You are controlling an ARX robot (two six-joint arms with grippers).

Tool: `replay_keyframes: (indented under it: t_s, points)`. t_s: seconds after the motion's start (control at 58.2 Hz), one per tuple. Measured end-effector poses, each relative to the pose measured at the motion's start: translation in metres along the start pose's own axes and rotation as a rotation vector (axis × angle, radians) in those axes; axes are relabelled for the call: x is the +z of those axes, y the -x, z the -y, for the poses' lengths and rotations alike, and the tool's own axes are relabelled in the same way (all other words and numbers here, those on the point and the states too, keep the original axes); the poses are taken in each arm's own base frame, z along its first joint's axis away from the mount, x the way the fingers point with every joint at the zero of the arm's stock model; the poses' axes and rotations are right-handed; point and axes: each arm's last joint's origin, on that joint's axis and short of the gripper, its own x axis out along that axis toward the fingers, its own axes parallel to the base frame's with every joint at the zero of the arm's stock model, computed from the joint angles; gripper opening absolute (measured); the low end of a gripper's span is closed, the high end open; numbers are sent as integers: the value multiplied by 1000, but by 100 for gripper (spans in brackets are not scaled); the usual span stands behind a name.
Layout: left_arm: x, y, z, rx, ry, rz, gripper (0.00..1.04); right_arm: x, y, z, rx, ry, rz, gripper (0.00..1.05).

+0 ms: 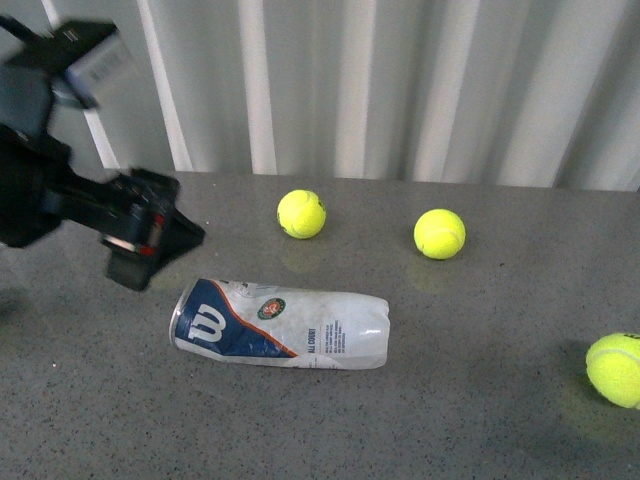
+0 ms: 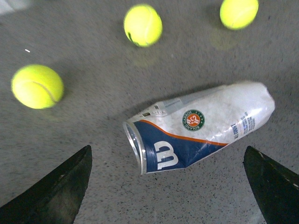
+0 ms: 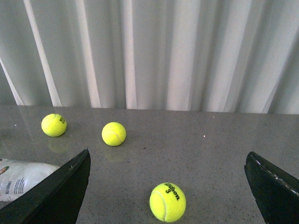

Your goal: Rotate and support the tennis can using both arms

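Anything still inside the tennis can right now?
No ball shows through the open mouth of the tennis can in the left wrist view. Deeper in, the label and cloudy wall hide the inside.

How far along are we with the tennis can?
Nothing looks done: the tennis can lies on its side, ungripped. In hand: the open left gripper hovers over its rim end. Left: the right gripper, open near a ball, must join; then grip, rotate, support.
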Motion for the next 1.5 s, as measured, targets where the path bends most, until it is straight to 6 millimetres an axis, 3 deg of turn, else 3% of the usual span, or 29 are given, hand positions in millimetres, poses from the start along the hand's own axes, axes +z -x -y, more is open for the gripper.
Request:
replay_keyframes:
  t_s: [0.103, 0.292, 0.585, 0.911, 1.1, 1.289, 1.496]
  points:
    - [-18, -43, -6, -21, 3, -90, 98, 0, 0, 0, 0, 0, 0, 97]
    - [-40, -80, -25, 1, 20, -134, 98, 0, 0, 0, 0, 0, 0, 97]
    - [-42, -100, -56, -28, 175, -115, 98, 0, 0, 0, 0, 0, 0, 97]
    - [-62, -121, -41, -205, 373, -174, 98, 0, 0, 0, 0, 0, 0, 97]
    - [-62, -125, -34, -227, 395, -170, 57, 0, 0, 0, 0, 0, 0, 97]
    - [-60, -123, -34, -234, 396, -168, 27, 0, 0, 0, 0, 0, 0, 97]
    - [-43, -107, -34, -262, 390, -153, 5, 0, 0, 0, 0, 0, 0, 97]
